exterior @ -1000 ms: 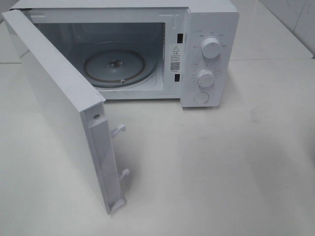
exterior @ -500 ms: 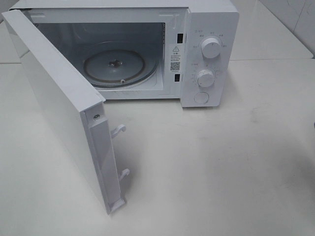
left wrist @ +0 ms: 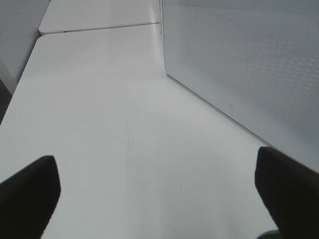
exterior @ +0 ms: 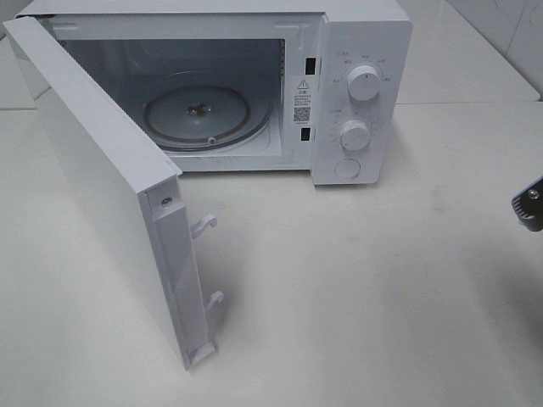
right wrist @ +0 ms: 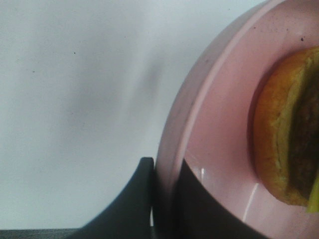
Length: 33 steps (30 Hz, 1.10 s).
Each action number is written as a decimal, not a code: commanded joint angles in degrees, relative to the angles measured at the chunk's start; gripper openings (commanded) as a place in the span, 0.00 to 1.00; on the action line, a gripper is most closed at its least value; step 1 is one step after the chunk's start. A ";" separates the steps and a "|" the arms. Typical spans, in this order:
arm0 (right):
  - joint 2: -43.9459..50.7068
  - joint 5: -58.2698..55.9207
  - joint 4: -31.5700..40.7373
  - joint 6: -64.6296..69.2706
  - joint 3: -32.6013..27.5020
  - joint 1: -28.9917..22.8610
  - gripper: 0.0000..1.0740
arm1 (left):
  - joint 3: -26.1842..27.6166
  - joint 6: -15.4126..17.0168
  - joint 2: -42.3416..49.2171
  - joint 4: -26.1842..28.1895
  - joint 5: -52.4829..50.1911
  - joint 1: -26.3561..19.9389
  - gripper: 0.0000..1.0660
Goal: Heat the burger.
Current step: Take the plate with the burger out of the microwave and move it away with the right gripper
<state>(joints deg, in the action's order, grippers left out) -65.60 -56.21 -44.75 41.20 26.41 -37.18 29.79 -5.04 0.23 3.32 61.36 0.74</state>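
Pink plate (right wrist: 214, 124) rim btwn right fingers (right wrist: 132, 199), burger (right wrist: 286, 129) just beside

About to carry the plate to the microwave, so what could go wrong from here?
1. The right pincer pinches only the rim of the pink plate; it may tilt or slip.
2. The burger sits loose and could slide off.
3. The microwave door swings out over the table; approach the glass tray from the right.

My left hand (left wrist: 149, 199) hangs with fingers spread wide; my right hand (right wrist: 167, 199) is pinched tight on a rim, barely peeking in at 3 o'clock.
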 commanded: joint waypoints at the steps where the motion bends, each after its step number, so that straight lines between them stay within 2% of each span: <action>1: -2.12 -1.49 -3.90 3.72 0.57 0.34 0.01 | -0.17 0.06 1.03 -0.06 -0.17 -0.23 0.94; 13: -9.97 3.04 -4.30 12.20 0.57 0.34 0.01 | -0.17 0.06 1.03 -0.06 -0.17 -0.23 0.94; 33: -27.10 9.68 -11.12 27.85 0.57 0.34 0.04 | -0.17 0.06 1.03 -0.06 -0.17 -0.23 0.94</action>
<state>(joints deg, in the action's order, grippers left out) -92.48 -43.54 -53.00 68.07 26.64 -37.18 29.79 -5.04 0.23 3.32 61.36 0.74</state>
